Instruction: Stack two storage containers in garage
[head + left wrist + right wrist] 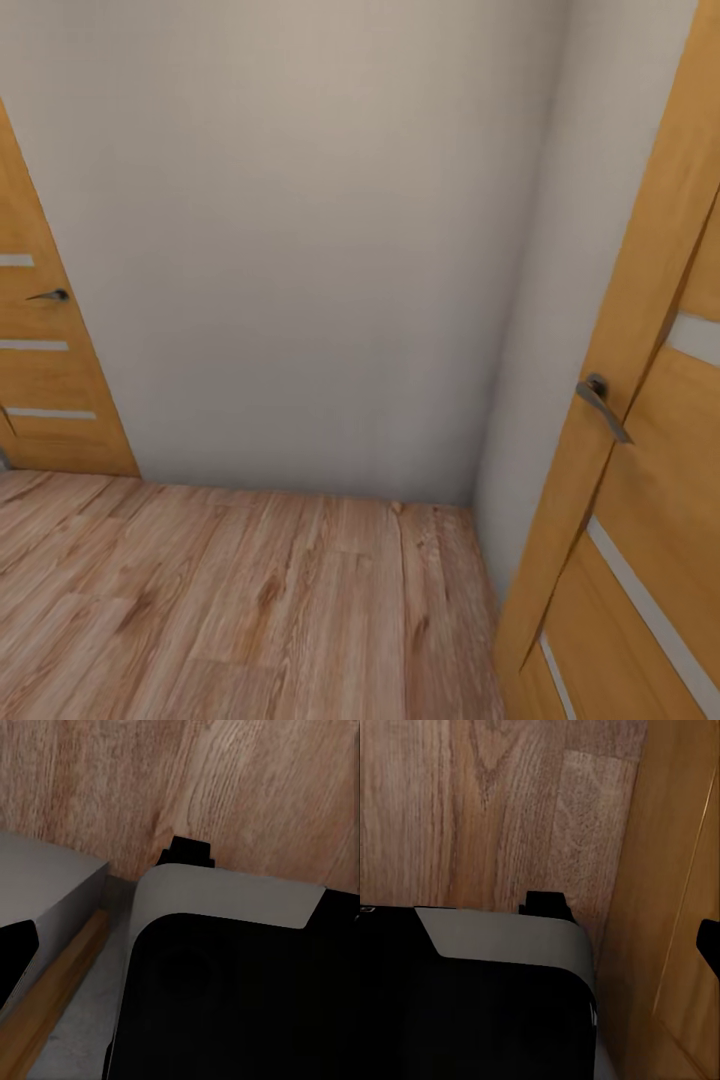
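Two doors: orange-brown, seen from the head view; left door (45, 370) at the left edge, right door (640, 450) close at the right, swung toward the camera.
Door details: both carry pale frosted strips; left handle (48, 295) small and dark, right handle (602, 402) a grey lever, nearer.
Wall: plain pale wall (300, 250) straight ahead, meeting a side wall in a corner at the far right.
Floor: light wood planks (240, 610) run from the near edge up to the wall.
Left wrist view: planks again, plus the robot's own black-and-grey body (232, 967), a grey block (45, 892) and a wooden strip (52, 1005) beside it.
Right wrist view: planks, the black-and-grey body (480, 990), and an orange-brown door panel (675, 915) just beside it.
In the way: the robot's body blocks a large part of both wrist views.
Claws: one black finger of each shows at the outer edge of its wrist view; spread or pressed together cannot be told.
Containers: not visible from here.
Writing: none readable.
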{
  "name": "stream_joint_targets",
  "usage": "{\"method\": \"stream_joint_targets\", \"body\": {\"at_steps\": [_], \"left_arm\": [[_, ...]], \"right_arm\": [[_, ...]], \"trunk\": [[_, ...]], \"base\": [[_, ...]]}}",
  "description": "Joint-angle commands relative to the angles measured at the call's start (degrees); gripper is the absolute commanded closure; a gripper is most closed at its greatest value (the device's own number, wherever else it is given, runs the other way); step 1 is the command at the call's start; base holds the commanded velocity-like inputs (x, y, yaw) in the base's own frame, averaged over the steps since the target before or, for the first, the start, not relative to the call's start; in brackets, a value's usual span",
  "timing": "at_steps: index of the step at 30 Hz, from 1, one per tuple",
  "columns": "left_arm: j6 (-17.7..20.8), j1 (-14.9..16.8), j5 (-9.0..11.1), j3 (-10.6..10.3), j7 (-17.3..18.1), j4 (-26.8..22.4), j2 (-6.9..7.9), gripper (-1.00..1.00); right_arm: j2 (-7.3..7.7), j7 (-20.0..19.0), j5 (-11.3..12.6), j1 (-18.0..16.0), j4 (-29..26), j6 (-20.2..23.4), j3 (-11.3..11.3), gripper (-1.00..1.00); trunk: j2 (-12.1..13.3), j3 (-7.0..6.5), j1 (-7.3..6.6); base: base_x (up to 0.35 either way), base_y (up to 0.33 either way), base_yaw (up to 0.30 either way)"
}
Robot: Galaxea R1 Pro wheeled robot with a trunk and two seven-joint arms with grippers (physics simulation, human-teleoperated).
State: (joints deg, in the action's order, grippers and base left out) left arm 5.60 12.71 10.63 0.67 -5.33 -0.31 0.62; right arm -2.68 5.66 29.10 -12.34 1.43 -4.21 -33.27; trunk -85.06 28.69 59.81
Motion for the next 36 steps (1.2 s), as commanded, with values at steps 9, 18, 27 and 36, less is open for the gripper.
{"method": "stream_joint_targets", "body": {"at_steps": [9,18,27,36], "left_arm": [[0.2,0.0,0.4,0.0,-0.1,0.0,0.0,-1.0],[0.2,0.0,0.4,0.0,-0.1,0.0,0.07,-1.0],[0.2,0.0,0.4,0.0,-0.1,0.0,0.07,-1.0],[0.2,0.0,0.4,0.0,-0.1,0.0,0.02,-1.0]], "right_arm": [[-0.06,0.1,0.5,-0.1,0.2,-0.3,-0.5,-1.0],[-0.05,0.1,0.5,-0.1,0.2,-0.4,-0.5,-1.0],[-0.05,0.1,0.5,-0.1,0.2,-0.4,-0.5,-1.0],[-0.05,0.1,0.5,-0.1,0.2,-0.3,-0.5,-1.0]], "trunk": [[0.0,0.06,0.02],[0.0,0.06,0.02],[0.0,0.06,0.02],[0.0,0.06,0.02]], "base": [[0.213,0.0,0.064],[0.206,0.0,0.262],[0.201,0.0,0.27],[0.195,0.0,0.093]]}}
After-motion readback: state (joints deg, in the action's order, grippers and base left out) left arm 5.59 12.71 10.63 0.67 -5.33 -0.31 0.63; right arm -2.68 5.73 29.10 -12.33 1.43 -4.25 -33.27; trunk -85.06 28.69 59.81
